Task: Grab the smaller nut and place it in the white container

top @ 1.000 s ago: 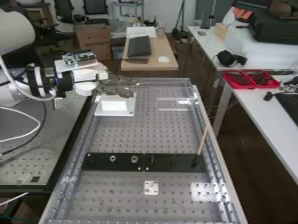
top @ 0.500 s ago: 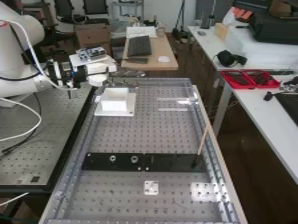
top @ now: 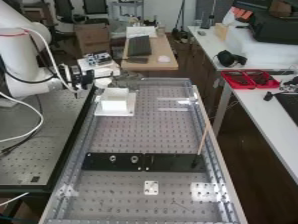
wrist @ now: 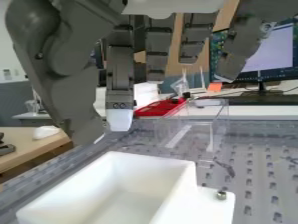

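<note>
Have hand (top: 128, 81) hanging near far end of perforated surface (top: 163, 132), just beyond white container (top: 115, 104). Show thumb and index finger nearly closed together, pinching nothing. See container upright at far left, open side up, on white base (top: 126, 112). Note small round metal piece (wrist: 221, 195) on base corner, outside container; can't tell what kind. See larger nut (top: 113, 158) left of bearing (top: 134, 159), both on black bar (top: 169, 162), near side. Can't tell where smaller nut sits.

White container (wrist: 153, 169) — roomy inside (open-topped)
</note>
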Controlling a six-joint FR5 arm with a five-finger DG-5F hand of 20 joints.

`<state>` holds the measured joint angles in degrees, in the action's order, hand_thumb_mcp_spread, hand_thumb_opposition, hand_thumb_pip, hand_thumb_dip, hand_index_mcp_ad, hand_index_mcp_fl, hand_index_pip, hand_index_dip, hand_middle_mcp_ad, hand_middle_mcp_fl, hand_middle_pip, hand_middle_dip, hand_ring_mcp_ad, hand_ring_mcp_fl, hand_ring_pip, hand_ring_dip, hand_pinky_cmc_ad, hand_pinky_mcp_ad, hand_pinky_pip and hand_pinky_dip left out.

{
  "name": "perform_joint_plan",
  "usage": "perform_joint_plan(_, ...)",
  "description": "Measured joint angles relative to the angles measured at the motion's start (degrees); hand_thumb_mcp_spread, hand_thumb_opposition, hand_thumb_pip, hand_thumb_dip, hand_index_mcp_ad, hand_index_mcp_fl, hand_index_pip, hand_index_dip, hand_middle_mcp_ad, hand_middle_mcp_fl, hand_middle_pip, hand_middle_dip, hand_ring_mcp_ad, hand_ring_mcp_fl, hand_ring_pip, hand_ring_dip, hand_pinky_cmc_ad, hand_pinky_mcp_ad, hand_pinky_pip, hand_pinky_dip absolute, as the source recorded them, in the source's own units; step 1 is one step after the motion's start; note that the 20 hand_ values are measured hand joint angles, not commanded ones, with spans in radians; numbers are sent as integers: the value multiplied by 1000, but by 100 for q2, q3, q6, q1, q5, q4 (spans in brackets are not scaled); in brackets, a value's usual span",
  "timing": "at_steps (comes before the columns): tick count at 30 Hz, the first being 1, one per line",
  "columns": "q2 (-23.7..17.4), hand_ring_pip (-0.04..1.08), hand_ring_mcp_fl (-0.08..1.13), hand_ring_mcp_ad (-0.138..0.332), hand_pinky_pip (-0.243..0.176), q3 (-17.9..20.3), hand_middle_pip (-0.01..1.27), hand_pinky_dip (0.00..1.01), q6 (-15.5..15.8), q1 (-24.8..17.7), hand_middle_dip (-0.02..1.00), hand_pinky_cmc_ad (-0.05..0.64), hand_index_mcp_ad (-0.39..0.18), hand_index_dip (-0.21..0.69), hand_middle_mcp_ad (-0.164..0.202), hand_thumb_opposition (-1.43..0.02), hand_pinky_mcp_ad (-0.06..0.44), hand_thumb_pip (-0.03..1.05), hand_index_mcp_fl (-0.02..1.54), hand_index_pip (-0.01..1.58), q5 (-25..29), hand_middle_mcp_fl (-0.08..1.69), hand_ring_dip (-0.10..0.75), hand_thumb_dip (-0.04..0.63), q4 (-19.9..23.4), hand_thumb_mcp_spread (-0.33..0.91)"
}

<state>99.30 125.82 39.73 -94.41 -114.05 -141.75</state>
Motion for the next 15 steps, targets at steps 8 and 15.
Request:
perform_joint_plan(8, 218, 103, 3, 96, -10, 44, 120, 281, -113, -72, 206, 347, -126, 113, 33, -850, 279, 661, 353, 1541, 132, 209, 86, 218, 70, 405)
perform_joint_plan(15, 333, 103, 3, 99, -10, 54, 120, 281, -194, -169, 206, 347, -126, 113, 33, -850, 279, 661, 353, 1541, 246, 209, 86, 218, 139, 405)
